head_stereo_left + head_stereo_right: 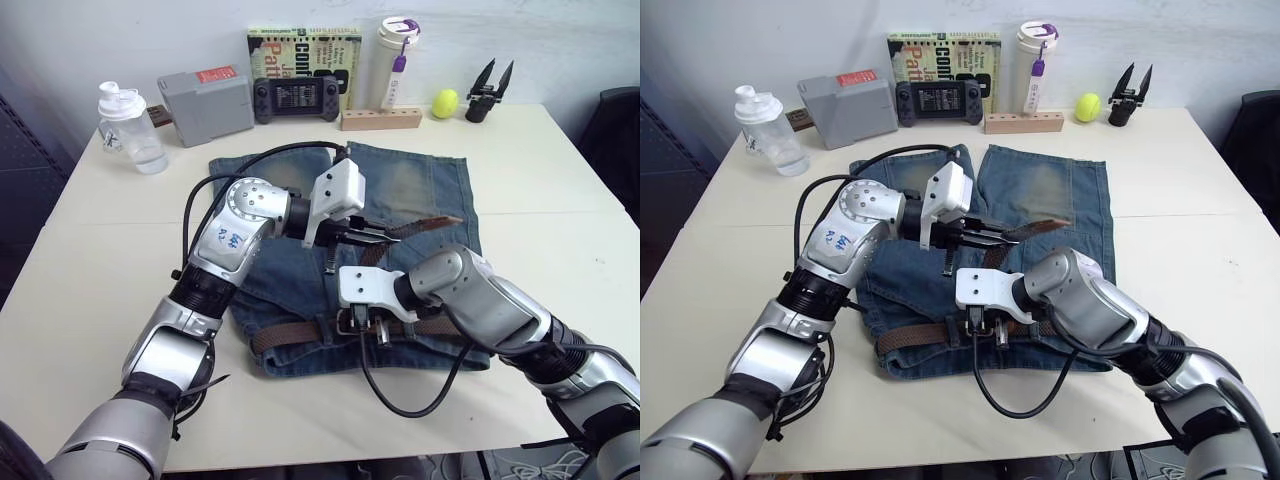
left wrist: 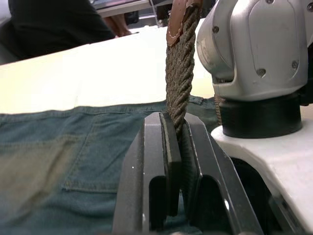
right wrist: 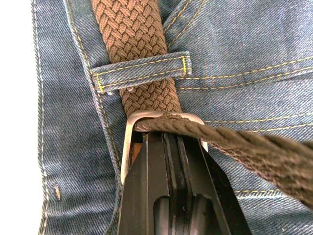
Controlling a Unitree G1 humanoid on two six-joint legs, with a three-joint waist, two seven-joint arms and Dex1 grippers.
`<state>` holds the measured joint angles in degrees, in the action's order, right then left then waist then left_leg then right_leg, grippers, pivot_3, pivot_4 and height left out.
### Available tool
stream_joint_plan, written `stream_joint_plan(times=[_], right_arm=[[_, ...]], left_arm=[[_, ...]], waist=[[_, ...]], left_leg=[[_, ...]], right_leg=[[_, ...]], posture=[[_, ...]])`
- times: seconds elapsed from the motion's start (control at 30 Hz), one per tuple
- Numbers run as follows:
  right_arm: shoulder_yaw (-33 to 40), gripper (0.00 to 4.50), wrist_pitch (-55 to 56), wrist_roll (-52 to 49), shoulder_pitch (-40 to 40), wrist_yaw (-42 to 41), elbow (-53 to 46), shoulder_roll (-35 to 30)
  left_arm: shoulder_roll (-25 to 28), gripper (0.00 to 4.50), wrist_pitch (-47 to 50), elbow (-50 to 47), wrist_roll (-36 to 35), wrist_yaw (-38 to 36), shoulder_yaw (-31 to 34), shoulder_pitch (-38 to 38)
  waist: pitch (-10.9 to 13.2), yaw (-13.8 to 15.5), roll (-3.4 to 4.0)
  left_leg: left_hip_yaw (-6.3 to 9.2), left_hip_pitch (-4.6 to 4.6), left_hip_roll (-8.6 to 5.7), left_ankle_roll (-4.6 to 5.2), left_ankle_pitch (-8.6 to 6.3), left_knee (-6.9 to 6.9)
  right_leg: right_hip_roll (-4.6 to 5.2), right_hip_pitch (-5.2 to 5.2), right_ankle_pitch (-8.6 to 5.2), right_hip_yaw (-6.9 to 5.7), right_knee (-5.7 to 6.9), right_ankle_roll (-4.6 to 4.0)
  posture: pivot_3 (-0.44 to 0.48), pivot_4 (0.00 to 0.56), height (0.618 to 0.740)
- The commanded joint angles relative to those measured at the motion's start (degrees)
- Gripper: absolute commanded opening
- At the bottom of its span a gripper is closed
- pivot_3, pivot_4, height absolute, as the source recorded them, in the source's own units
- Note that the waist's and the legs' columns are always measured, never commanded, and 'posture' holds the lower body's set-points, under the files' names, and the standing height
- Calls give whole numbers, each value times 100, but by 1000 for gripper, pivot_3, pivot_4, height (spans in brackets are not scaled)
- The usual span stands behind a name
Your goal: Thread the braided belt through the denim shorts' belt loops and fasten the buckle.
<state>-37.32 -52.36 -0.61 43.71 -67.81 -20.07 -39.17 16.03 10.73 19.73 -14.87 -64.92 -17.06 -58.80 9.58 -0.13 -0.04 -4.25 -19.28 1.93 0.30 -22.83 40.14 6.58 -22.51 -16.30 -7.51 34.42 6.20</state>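
Belt [image 3: 142,54] is pinched by the left pincer [image 1: 372,233], beyond the buckle [image 3: 164,120], which is pinned by the right pincer [image 3: 168,142], pressed together.

My head views bright, evenly lit, soft shadows under my arms on table [image 1: 560,260]. My wrist views: near fingers fairly sharp, background soft in the left, crisp in the right.
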Motion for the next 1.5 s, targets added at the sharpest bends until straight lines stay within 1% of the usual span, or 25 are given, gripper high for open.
stream_joint_plan(times=[0.03,0.2,0.37,0.53,0.73,0.9,1.07,1.13,1.2,1.3,1.37,1.4,1.5], right_arm=[[-1068,50,-148,32,-631,-163,376,87],[-1068,50,-170,65,-703,-235,285,69],[-1062,50,-174,68,-726,-283,244,73],[-1066,50,-168,75,-728,-320,243,85],[-1086,50,-153,104,-735,-360,258,103],[-1063,50,-141,140,-751,-372,291,97],[-767,50,-216,187,-786,-130,384,143],[-417,50,-256,165,-851,33,323,115],[-201,50,-262,139,-907,125,258,107],[587,50,-515,-13,-1100,602,-68,249],[922,50,-625,-108,-1202,827,-227,334],[1227,50,-763,-191,-1235,1011,-376,470],[1979,50,-1165,-435,-1245,1452,-708,817]], left_arm=[[-392,0,-686,42,-158,179,516,-953],[-826,0,-937,342,-185,212,654,-1503],[-1090,0,-994,280,-189,238,661,-1693],[-1248,0,-1011,290,-213,247,721,-1825],[-1462,0,-1026,274,-180,304,675,-1833],[-1424,0,-933,192,-62,450,717,-1589],[-859,0,-694,-106,207,950,938,-728],[-375,0,-560,-342,414,1177,1085,-26],[-115,0,-422,-543,476,1310,1167,367],[691,0,-312,-1233,685,1308,1319,1509],[991,0,-276,-1602,739,1330,1317,1953],[1226,0,-381,-1897,861,1308,1275,2342],[1709,0,-560,-2517,1159,1295,1161,3120]], waist=[[0,7,0],[1,8,2],[3,27,4],[3,31,4],[3,56,4],[3,67,4],[1,40,7],[1,16,7],[0,-6,9],[0,-4,9],[1,-13,10],[4,-5,14],[7,4,17]], left_leg=[[-3,0,-1,0,0,0],[-3,-3,-2,1,0,1],[0,-7,-5,2,1,6],[3,-9,-7,2,1,7],[5,-11,-8,2,1,9],[6,-11,-8,2,1,9],[17,-6,-6,2,1,7],[42,-3,-4,2,1,4],[49,3,-3,2,1,0],[53,1,0,2,1,1],[53,1,1,1,1,-4],[55,0,2,1,1,-5],[54,-7,0,1,1,0]], right_leg=[[1,0,0,1,0,0],[3,0,0,1,-1,0],[6,-1,1,0,0,2],[8,0,2,-1,0,3],[8,-1,2,-2,-1,3],[8,0,2,-3,-1,3],[8,0,2,-1,0,3],[8,1,2,-1,2,3],[8,0,2,2,4,3],[7,0,2,0,5,3],[8,-3,2,2,4,2],[8,-4,2,0,4,2],[10,-6,1,4,3,2]], posture=[[0,150,731],[0,150,731],[0,150,731],[0,150,731],[0,150,731],[0,150,731],[0,150,731],[0,150,731],[0,150,731],[0,150,731],[0,150,731],[0,150,731],[0,150,731]])
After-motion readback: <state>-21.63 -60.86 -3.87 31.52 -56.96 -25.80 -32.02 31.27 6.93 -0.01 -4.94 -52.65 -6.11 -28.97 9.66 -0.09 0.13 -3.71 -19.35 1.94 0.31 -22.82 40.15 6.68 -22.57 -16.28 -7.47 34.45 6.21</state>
